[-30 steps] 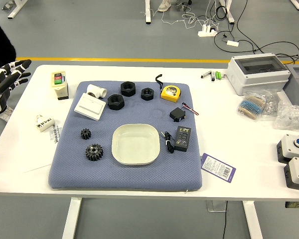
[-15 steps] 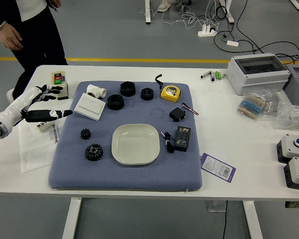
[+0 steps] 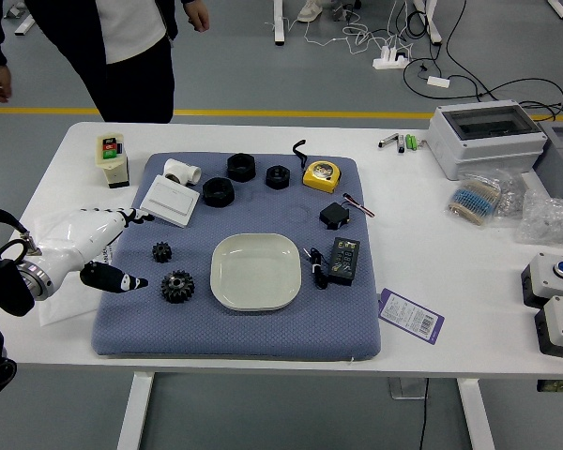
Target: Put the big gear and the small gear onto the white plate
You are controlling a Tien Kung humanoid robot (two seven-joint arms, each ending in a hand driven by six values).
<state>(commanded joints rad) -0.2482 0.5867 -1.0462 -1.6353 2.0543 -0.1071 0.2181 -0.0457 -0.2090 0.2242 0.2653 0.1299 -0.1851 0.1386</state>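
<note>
The left hand [image 3: 78, 242] is released, its digits stretched apart around nothing, above the left part of the white tabletop [image 3: 432, 216]. Beyond the far edge stands a person [image 3: 136, 75], both arms down, hands off the tabletop. The blue mat [image 3: 216, 337] bears the white plate [image 3: 256, 272]; left of it sits the big gear [image 3: 177, 287], with the small gear [image 3: 161, 251] just beyond.
</note>
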